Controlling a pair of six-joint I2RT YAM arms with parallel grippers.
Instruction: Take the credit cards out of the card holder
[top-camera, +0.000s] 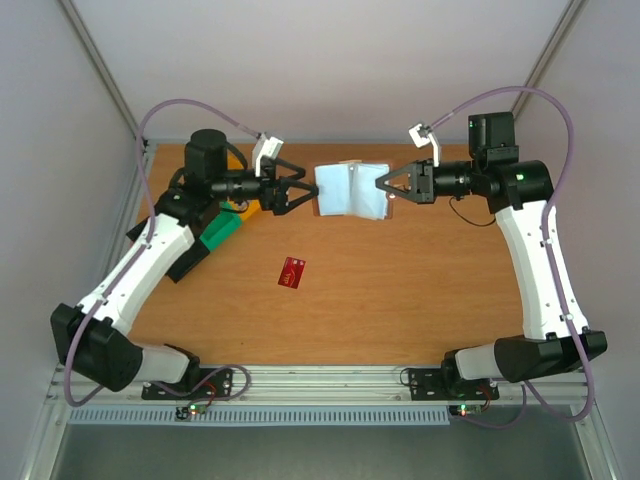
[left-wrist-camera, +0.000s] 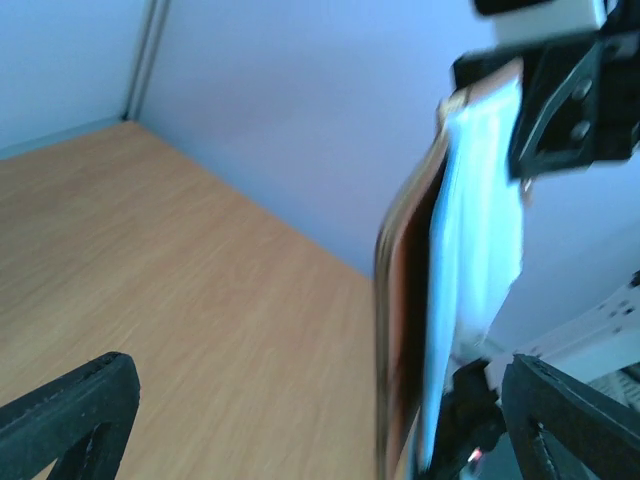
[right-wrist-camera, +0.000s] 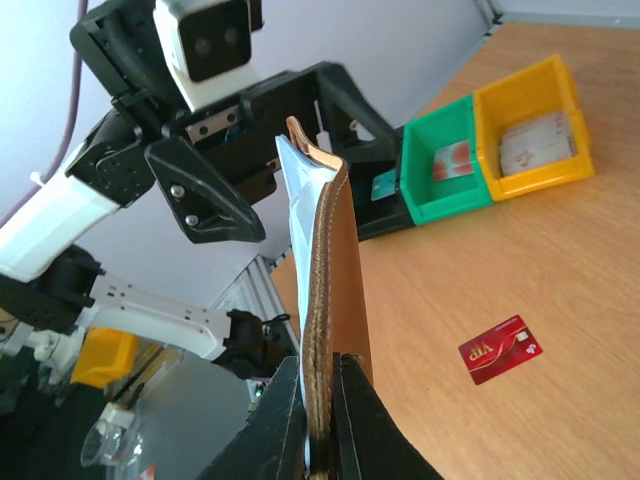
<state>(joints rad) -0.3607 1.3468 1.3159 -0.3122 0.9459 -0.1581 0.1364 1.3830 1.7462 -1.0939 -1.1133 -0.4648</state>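
The card holder hangs open above the far middle of the table, pale grey-blue inside facing up, brown outside. My right gripper is shut on its right edge; in the right wrist view the jaws pinch the brown leather edge. My left gripper is open at the holder's left edge. In the blurred left wrist view the holder stands edge-on between the spread fingers. One red credit card lies flat on the table, and it also shows in the right wrist view.
A green bin and a yellow bin sit at the left under the left arm; in the right wrist view the green bin and the yellow bin hold cards. Walls enclose the table on three sides.
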